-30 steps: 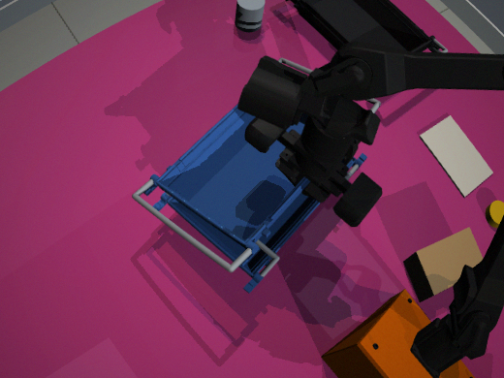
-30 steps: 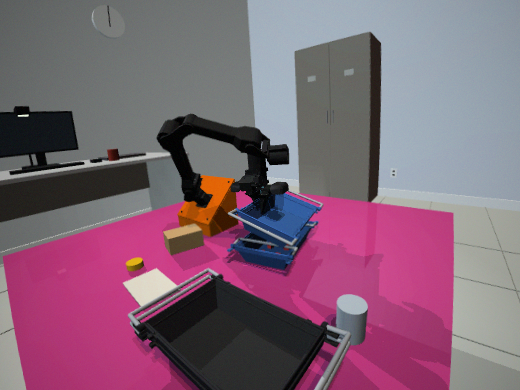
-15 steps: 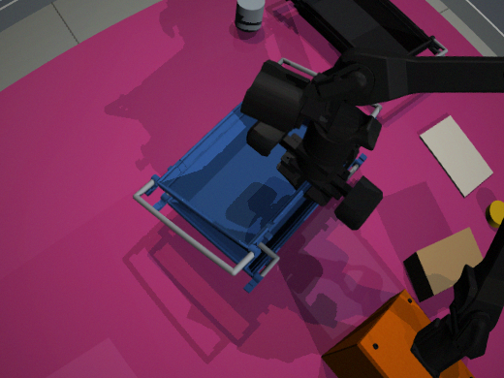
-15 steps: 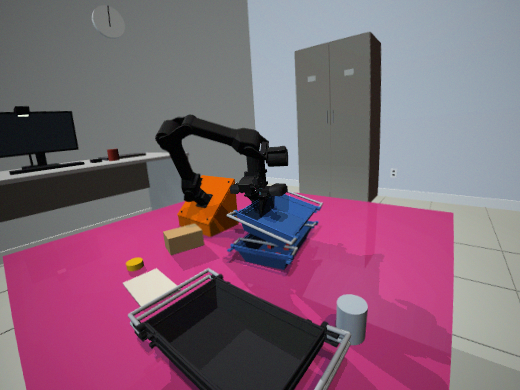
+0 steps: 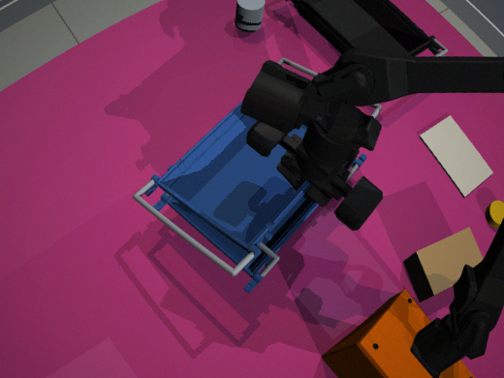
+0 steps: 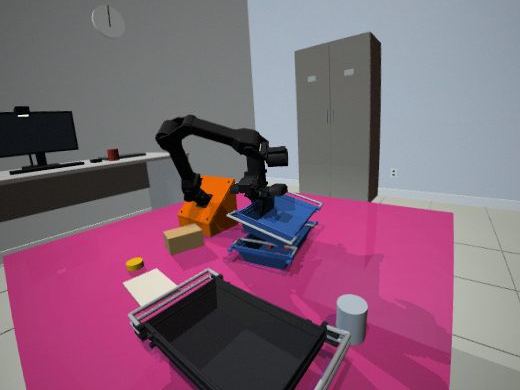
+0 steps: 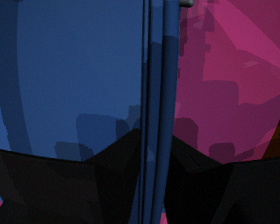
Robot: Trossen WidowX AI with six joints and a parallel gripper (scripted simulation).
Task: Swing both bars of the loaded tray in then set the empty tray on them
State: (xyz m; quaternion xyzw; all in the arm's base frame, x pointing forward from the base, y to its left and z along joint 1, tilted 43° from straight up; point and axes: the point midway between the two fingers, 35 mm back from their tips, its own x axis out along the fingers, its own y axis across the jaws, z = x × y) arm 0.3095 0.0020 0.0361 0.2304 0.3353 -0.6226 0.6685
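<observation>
Between the loaded blue tray (image 5: 205, 227) (image 6: 260, 258) and the black tray (image 5: 361, 15) (image 6: 245, 346) we have open room. Our gripper (image 5: 306, 185) (image 6: 262, 213) (image 7: 148, 136) pinches the long edge of the empty blue tray (image 5: 218, 169) (image 6: 296, 219) (image 7: 80, 75), tilted above the loaded one.

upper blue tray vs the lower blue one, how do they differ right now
The upper blue tray is gripped at its side wall by the end effector; the lower blue tray is not gripped. The upper tray is tilted, while the lower one sits level on the table. The upper tray is empty, whereas the lower one has small red blocks inside. Both are blue with grey bars.
</observation>
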